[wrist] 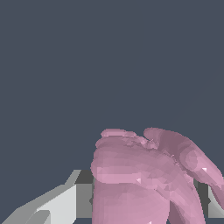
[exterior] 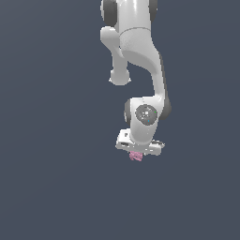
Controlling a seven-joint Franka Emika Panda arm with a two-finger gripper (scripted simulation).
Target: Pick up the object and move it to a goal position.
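Observation:
The object [exterior: 136, 156] is a small pink lumpy thing with rounded lobes, sitting just under the white hand of my arm in the exterior view. My gripper [exterior: 137, 153] is shut on it. In the wrist view the object [wrist: 140, 175] fills the space between my fingers. One light grey finger [wrist: 59, 204] shows on one side of it, and a sliver of the other [wrist: 215, 205] on the far side. The fingertips themselves are hidden behind the object.
The white Panda arm [exterior: 136, 51] reaches down from the top of the exterior view. Everything around it is a plain dark blue-grey surface [exterior: 51, 178], with no other object, edge or marker in view.

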